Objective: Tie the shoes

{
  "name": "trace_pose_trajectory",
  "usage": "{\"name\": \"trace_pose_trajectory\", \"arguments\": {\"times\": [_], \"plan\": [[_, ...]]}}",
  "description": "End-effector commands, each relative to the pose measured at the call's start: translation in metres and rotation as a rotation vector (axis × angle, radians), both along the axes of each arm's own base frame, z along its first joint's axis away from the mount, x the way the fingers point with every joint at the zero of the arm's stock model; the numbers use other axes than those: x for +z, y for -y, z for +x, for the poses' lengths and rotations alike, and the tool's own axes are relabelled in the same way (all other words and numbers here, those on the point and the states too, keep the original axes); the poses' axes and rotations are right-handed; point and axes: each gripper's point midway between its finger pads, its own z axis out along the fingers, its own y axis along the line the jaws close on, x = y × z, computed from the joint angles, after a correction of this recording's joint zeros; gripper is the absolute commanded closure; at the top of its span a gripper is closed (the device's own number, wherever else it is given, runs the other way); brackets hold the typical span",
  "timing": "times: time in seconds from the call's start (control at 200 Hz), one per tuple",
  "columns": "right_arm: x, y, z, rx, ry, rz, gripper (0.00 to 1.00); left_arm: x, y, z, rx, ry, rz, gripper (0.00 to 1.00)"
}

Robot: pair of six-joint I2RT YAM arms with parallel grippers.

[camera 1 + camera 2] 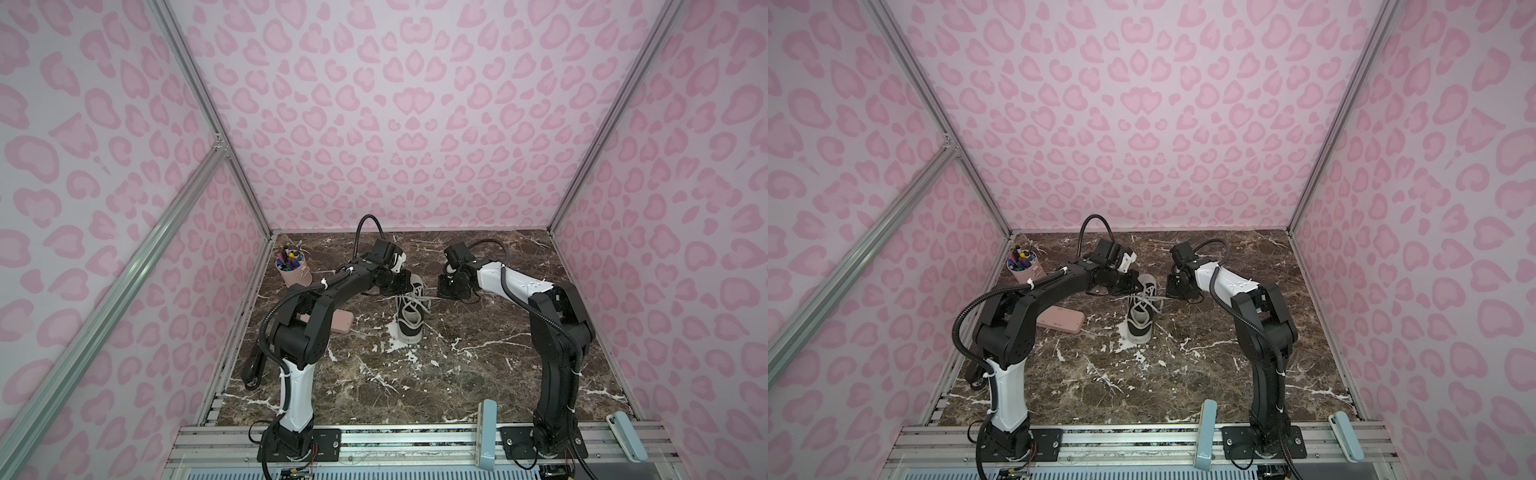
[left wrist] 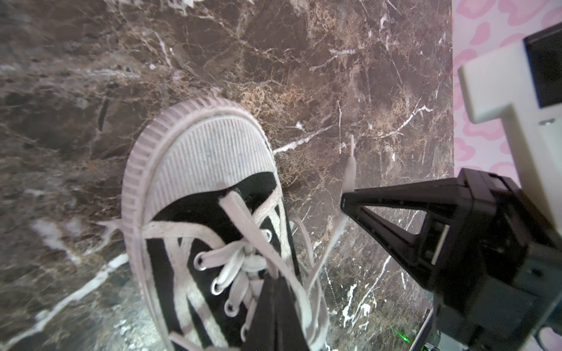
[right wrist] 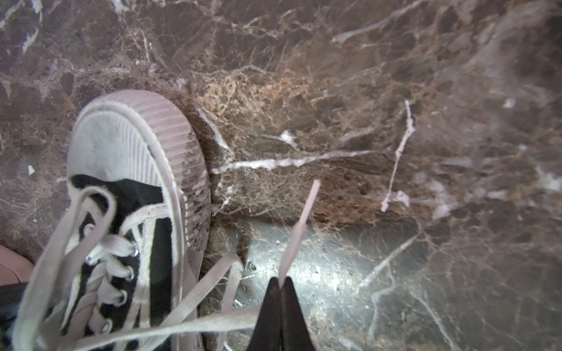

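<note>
The black canvas sneaker (image 1: 409, 328) stands on its ribbed white rubber sole near the middle of the veined brown marble bench (image 1: 478, 374), with the toe cap toward the back wall. The left gripper (image 2: 274, 277) has its jaws pinched shut on a flat white lace (image 2: 246, 228) above the metal eyelets. The right gripper (image 3: 281, 282) has its jaws clamped on the other lace (image 3: 293, 243) near its stiff tip, beside the shoe

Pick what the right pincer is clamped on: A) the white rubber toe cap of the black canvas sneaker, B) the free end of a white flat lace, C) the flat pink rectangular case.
B: in the right wrist view the right pincer is shut on the white flat lace, whose stiff tip pokes out beyond the closed jaws.
</note>
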Motion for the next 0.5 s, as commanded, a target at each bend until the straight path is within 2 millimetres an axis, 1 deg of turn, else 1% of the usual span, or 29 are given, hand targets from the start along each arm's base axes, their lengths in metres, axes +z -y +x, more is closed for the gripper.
{"name": "trace_pose_trajectory", "arguments": {"times": [0.0,0.105,0.285,0.495], "plan": [[-0.003,0.004,-0.002,-0.002,-0.007,-0.013,1.00,0.009,-0.008,0.004,0.021,0.041,0.013,0.96],[-0.004,0.006,-0.002,-0.007,-0.007,-0.014,1.00,0.010,-0.015,0.004,0.038,0.050,0.027,0.96],[-0.001,0.008,0.000,-0.018,0.006,-0.012,1.00,0.006,-0.023,0.002,0.045,0.043,0.051,0.96],[0.002,0.010,0.001,-0.023,0.015,-0.010,1.00,0.004,-0.026,0.002,0.045,0.034,0.051,0.96]]}}
